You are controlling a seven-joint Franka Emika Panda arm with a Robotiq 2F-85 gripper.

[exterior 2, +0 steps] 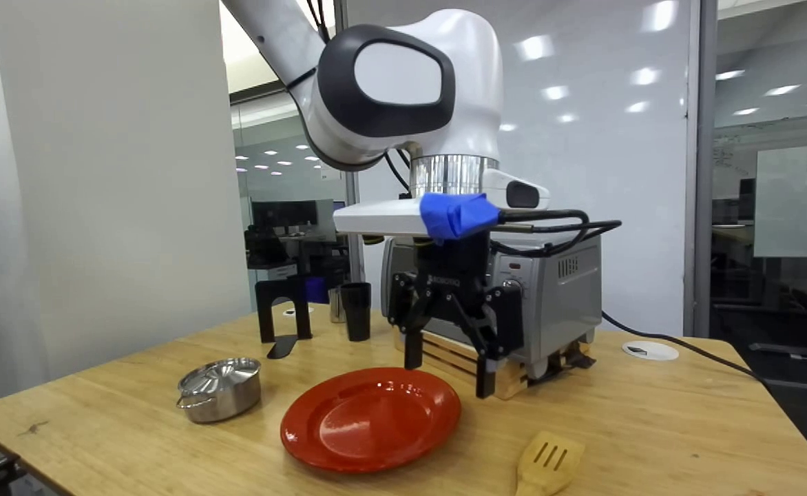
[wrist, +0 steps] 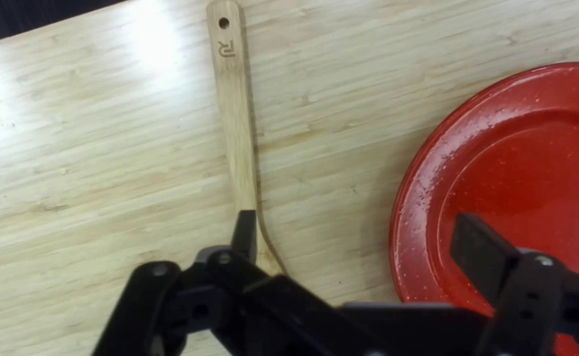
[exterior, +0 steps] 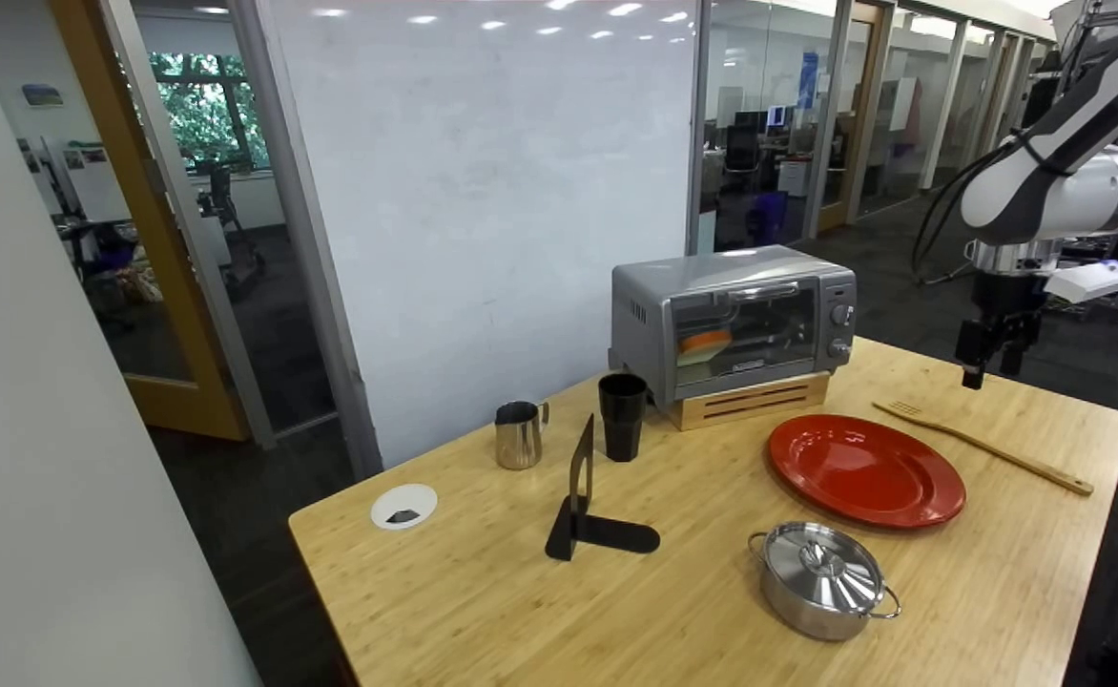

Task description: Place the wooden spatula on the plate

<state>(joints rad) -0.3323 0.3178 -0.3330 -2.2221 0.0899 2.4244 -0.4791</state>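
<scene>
The wooden spatula lies flat on the table beside the plate, a round red one with nothing on it. In an exterior view only the slotted head of the spatula shows, cut off by the lower edge. My gripper hangs above the tabletop, open, with nothing between its fingers. In the wrist view the gripper spans from over the spatula to over the plate. Its left finger covers part of the spatula's lower handle; the head is hidden behind the gripper.
A lidded metal pot stands near the plate. Behind it, a grey toaster oven rests on a wooden stand. A black cup, a metal pitcher and a black upright bookend stand farther along the table.
</scene>
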